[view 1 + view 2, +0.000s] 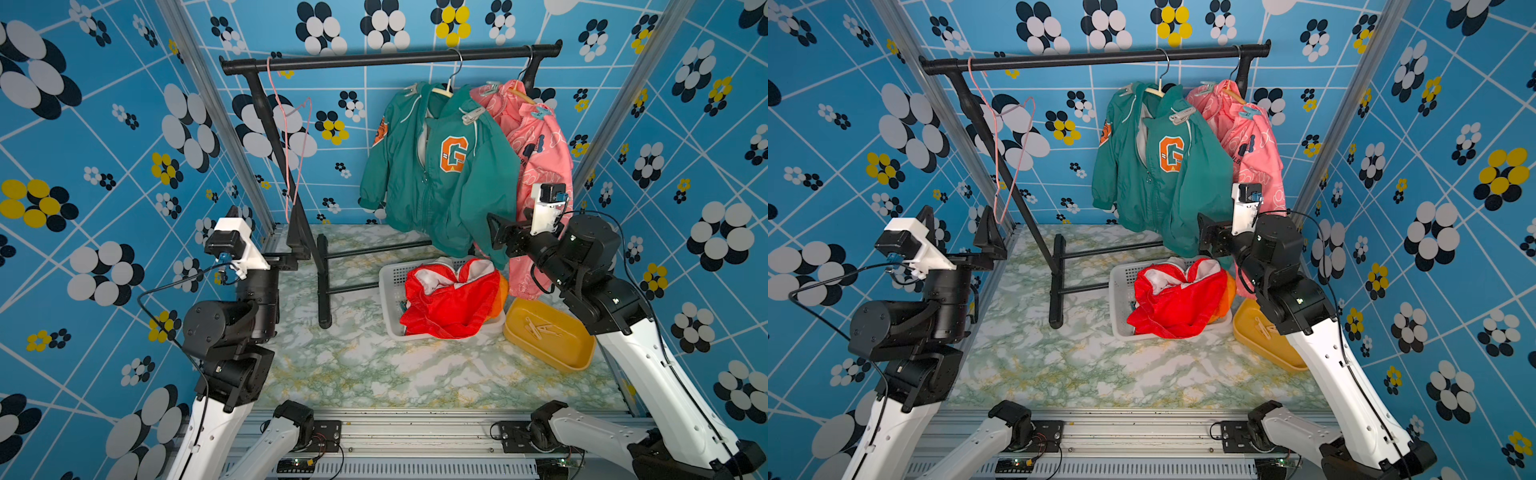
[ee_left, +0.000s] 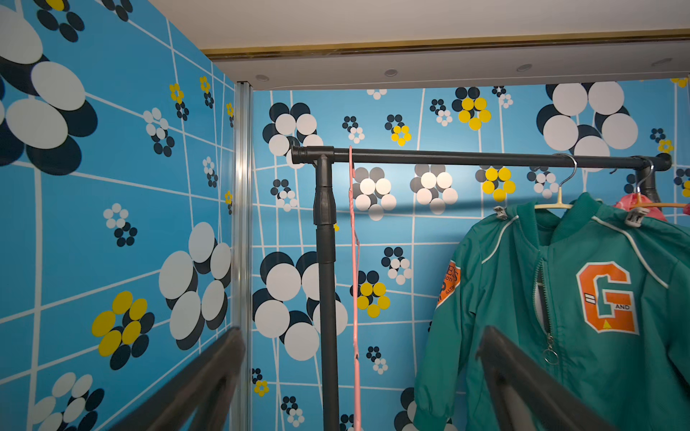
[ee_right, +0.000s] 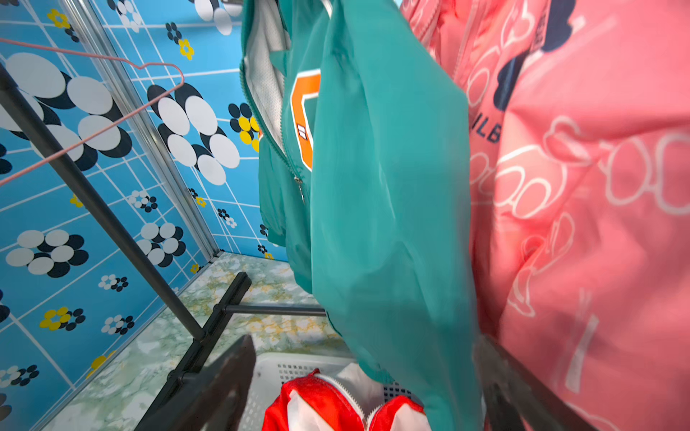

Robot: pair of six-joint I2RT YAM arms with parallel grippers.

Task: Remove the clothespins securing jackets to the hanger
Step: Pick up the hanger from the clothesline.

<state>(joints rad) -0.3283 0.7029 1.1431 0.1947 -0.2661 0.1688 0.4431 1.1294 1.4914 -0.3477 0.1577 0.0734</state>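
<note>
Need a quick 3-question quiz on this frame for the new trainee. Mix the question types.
1. True or false: the red jacket hangs on the rail.
2. Where do the loose tan clothespins lie? A: on the rail. B: in the yellow tray. C: on the red jacket.
3. How many jackets hang on the rail?

Key
1. False: it lies in the white basket.
2. B.
3. Two: the green jacket and the pink jacket.
</note>
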